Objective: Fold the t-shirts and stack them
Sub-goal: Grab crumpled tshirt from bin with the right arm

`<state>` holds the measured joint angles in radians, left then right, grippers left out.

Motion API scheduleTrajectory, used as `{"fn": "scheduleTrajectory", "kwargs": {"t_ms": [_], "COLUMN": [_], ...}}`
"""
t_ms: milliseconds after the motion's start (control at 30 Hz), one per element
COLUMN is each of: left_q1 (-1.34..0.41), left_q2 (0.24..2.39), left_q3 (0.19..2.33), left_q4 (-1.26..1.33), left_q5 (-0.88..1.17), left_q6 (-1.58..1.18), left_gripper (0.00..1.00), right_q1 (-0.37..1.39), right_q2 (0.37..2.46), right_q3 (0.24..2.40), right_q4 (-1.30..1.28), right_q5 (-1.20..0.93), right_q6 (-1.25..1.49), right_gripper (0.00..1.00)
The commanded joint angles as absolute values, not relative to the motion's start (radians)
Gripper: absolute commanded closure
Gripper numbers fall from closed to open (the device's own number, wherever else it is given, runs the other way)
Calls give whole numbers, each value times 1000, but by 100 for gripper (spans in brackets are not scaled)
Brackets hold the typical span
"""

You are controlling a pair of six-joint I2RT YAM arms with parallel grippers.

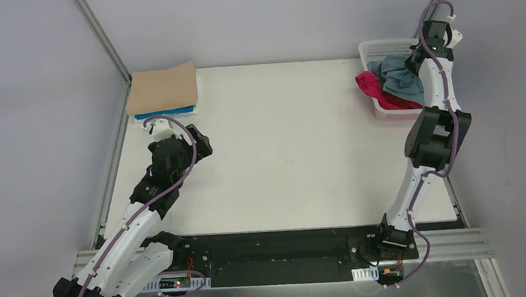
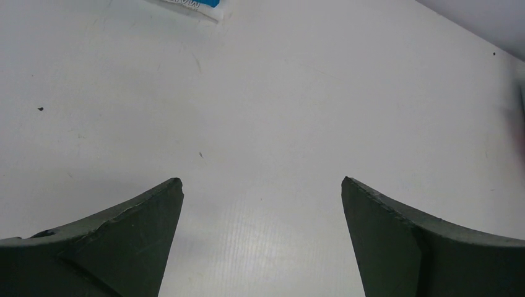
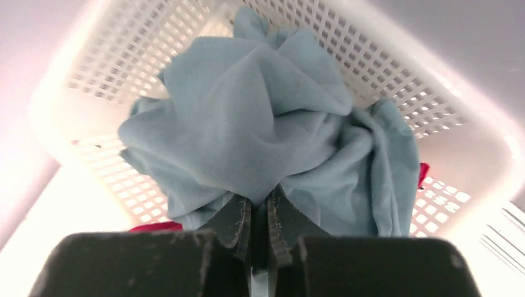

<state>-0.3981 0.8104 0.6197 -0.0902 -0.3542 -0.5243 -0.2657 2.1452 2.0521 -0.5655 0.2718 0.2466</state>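
In the top view the white table [image 1: 288,139] carries a folded tan t-shirt [image 1: 165,89] at its 10 o'clock corner, lying on a bright blue t-shirt [image 1: 172,112] whose edge shows as a strip along the tan one's near side. At 2 o'clock sits the white lattice basket [image 1: 378,46], with the dusty teal-blue t-shirt [image 1: 400,74] bunched inside and the magenta-red t-shirt [image 1: 376,88] spilling over the rim toward 8 o'clock. The right gripper [image 1: 419,54] reaches into the basket; its wrist view shows the two fingers [image 3: 238,223] pressed nearly together, pinching a fold of the crumpled teal-blue cloth, with red cloth peeking out beneath it at 7 o'clock and 3 o'clock. The left gripper [image 1: 199,143] hangs just beside the stack, at its 5 o'clock, and its wrist view shows the fingers [image 2: 142,235] spread wide over bare table, holding nothing.
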Motion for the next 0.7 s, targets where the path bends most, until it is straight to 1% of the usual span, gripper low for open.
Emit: {"fn": "scheduleTrajectory", "kwargs": {"t_ms": [0,167,400,533,667], "left_q1": [-394,-395,-395,-394,-395], "left_q2": [763,727,687,669,660], "left_q3": [602,600,592,588,586], "left_q4": [-80,-89,-96,-98,-100], "left_q5": [-367,-362,-357,-355,-358], "left_q6": [-529,-530,-529,-531,-529], "left_gripper": [1,1,1,1,1], "right_q1": [-265,-265,-248,-219,-217], "right_q2": [1853,1764,1729,1719,1757], "right_q3": [2000,2062,2229,2242,2283], "right_q4": [-340,-289,-341,-310,-348], "right_q5": [322,291,88,119,134], "right_q6": [206,223,277,255,251], "right_gripper": [100,100,100,100,100]}}
